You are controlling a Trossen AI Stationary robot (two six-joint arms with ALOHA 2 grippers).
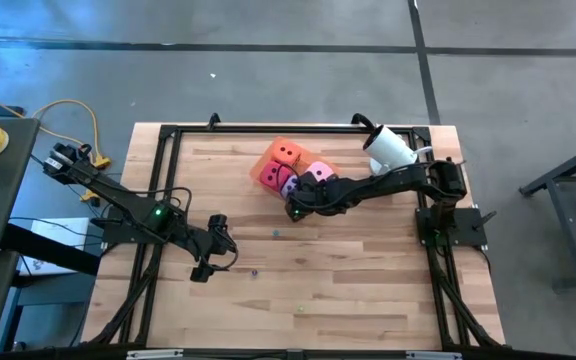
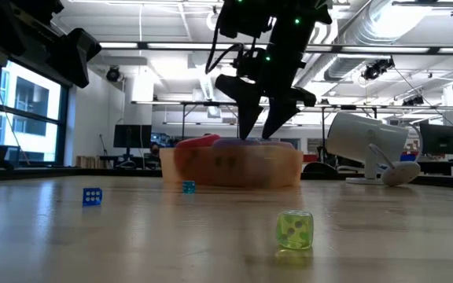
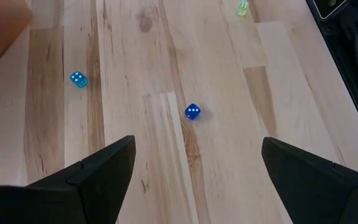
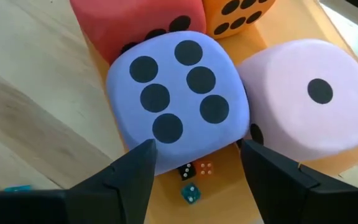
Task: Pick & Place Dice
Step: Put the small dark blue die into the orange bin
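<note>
Four big dice (image 4: 178, 99) sit packed in the orange tray (image 1: 264, 172) near the surface's far edge, right gripper (image 4: 194, 163) poised over the purple one with jaws released, left gripper (image 1: 208, 250) spread wide near the middle.

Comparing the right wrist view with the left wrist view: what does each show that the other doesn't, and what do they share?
Only the right wrist view: the purple die, six pips up, beside the light pink die, red die and orange die, with tiny dice on the orange tray below. The right claw hangs open over the purple die.

Only the left wrist view: a small blue die, a small teal die and a small green die, scattered apart; the left claw open above bare wood.

Both: the wooden table.
</note>
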